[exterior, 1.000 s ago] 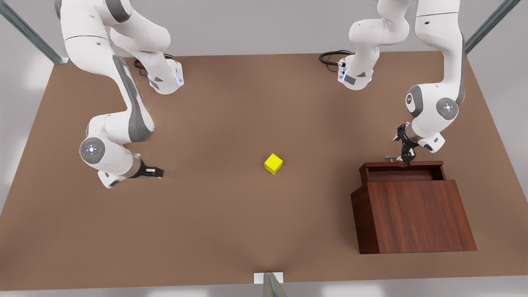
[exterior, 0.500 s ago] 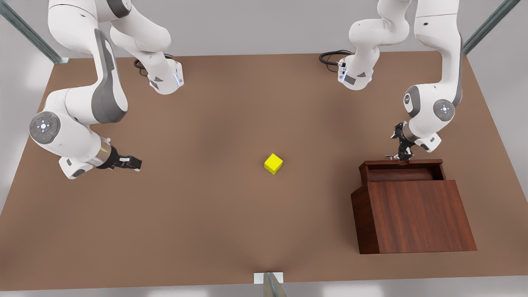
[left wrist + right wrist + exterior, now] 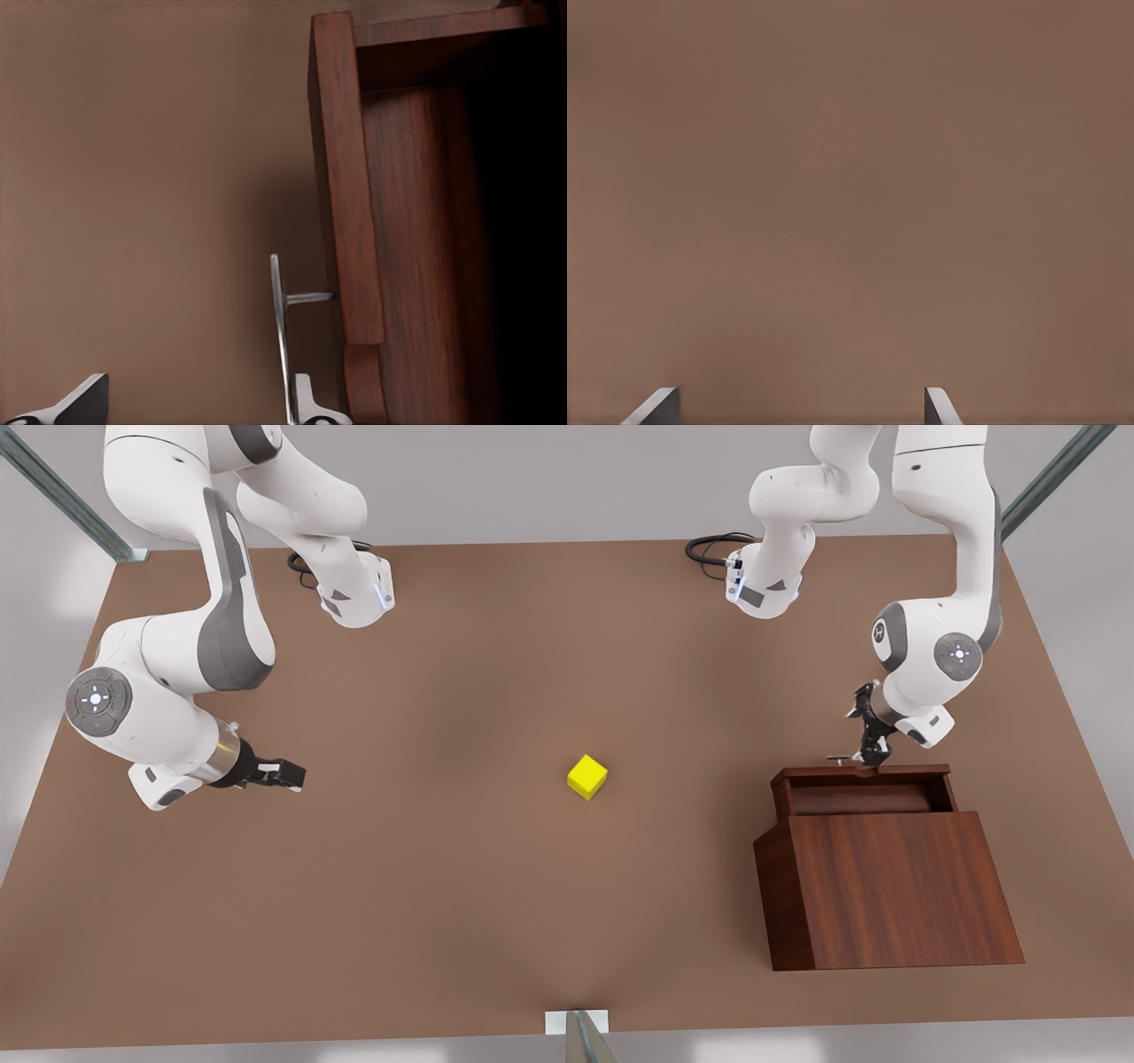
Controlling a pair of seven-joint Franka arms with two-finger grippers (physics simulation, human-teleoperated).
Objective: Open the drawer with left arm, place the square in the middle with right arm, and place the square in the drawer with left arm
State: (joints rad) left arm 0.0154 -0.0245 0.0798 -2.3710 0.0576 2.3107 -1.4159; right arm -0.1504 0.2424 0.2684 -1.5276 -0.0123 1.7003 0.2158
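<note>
The square point(image 3: 587, 776), a small yellow cube, rests on the brown tabletop near its middle, away from both grippers. The drawer point(image 3: 864, 790) is pulled partly out of the wooden cabinet point(image 3: 895, 890) on the front view's right. My left gripper point(image 3: 873, 748) is at the drawer's silver handle point(image 3: 840, 760). In the left wrist view its fingers stand wide apart on either side of the handle bar point(image 3: 279, 328), one finger point(image 3: 310, 405) between bar and drawer front point(image 3: 341, 195). My right gripper point(image 3: 288, 773) hangs open over bare table at the front view's left, its fingertips point(image 3: 656, 407) apart.
Both arm bases point(image 3: 354, 593) stand at the table's back edge, with a black cable point(image 3: 713, 546) by the one on the front view's right. Metal frame struts point(image 3: 62, 496) cross the back corners. Bare tabletop point(image 3: 461, 868) lies between the cube and each gripper.
My right arm drew back toward the front view's left, away from the cube, then stopped. The left gripper and the drawer front shifted slightly farther out from the cabinet.
</note>
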